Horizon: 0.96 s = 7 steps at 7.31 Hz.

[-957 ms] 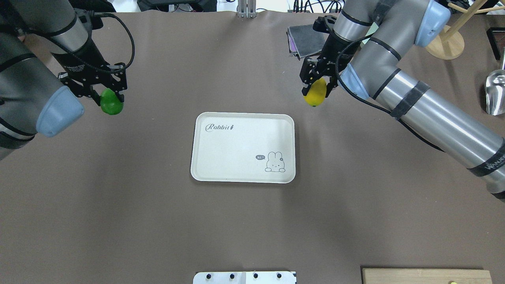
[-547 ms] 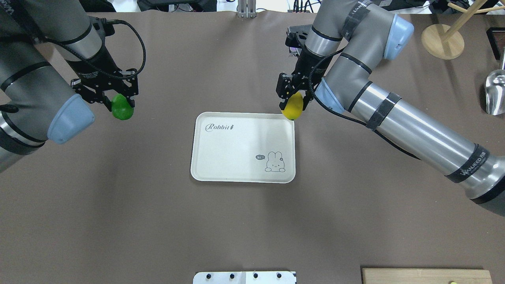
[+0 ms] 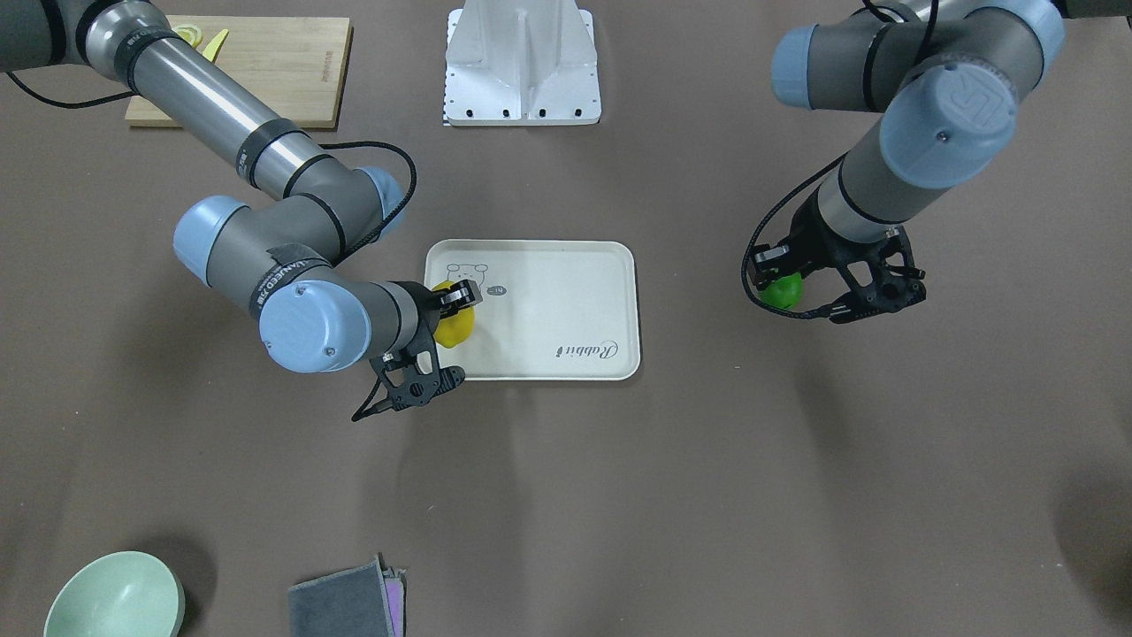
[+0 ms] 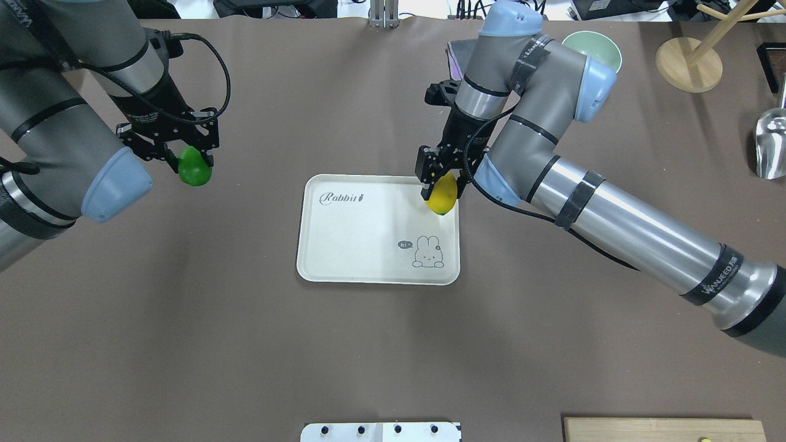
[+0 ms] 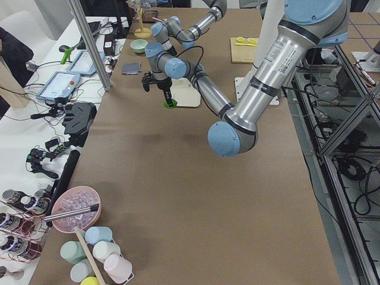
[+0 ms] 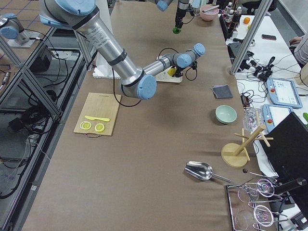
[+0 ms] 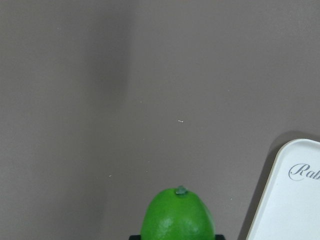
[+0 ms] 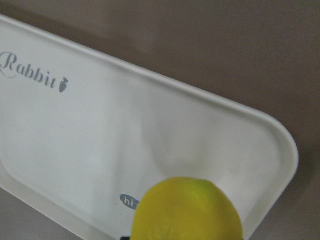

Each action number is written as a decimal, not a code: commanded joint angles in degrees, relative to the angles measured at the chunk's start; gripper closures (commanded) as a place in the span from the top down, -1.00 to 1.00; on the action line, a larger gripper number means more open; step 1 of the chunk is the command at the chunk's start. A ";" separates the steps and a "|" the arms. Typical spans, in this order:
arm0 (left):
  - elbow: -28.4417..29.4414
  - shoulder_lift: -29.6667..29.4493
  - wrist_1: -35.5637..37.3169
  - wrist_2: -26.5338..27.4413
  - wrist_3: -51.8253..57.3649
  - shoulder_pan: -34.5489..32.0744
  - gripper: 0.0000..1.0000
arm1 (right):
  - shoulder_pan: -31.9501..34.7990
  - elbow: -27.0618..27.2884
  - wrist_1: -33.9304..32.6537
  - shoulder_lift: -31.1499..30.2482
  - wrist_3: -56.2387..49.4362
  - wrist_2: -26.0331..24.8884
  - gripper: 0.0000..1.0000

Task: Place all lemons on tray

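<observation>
The bench [image 4: 184, 344] lies below both pincers. The tray [image 4: 368, 233] rests on it, with one corner directly beneath the right pincer [image 4: 438, 183] and the rest well off to the inner side of the left pincer [image 4: 191, 158].

The step in hand looks to be setting down the yellow lemon [image 4: 442, 197], which hangs under the right pincer, just inside the tray's rim. How high it hangs I cannot tell. To do this well, I would carry it a little further in from that rim and lower it until the tip nears the tray floor. Only then should the jaws part, since an oval fruit let go from a height near an edge is likely to roll off.

The green lemon [image 4: 195, 174] hangs under the left pincer above bare bench, clear of the tray. It needs a sideways carry to the tray's free half.

Each pincer is held at least half open by its lemon's upper end, with the fruit hanging below the fingers.
</observation>
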 commanded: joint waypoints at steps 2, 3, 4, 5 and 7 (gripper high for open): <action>1.50 -1.14 -4.36 0.17 -6.98 2.30 -1.00 | -1.34 -0.56 0.89 -1.09 -0.01 -0.46 0.02; 2.37 -4.20 -4.28 2.70 -11.20 4.49 -1.00 | -0.91 -0.56 0.89 -1.19 0.25 -0.46 0.99; 2.38 -5.18 -4.28 4.47 -13.86 6.78 -1.00 | 0.32 -0.56 0.89 -1.19 0.08 -0.11 1.00; 3.60 -7.28 -4.37 4.83 -16.58 7.76 -1.00 | 1.11 -0.56 0.89 -1.19 0.08 0.07 1.00; 8.34 -12.12 -4.46 8.67 -18.88 10.91 -1.00 | 4.61 -0.12 2.37 -1.88 0.17 0.77 1.00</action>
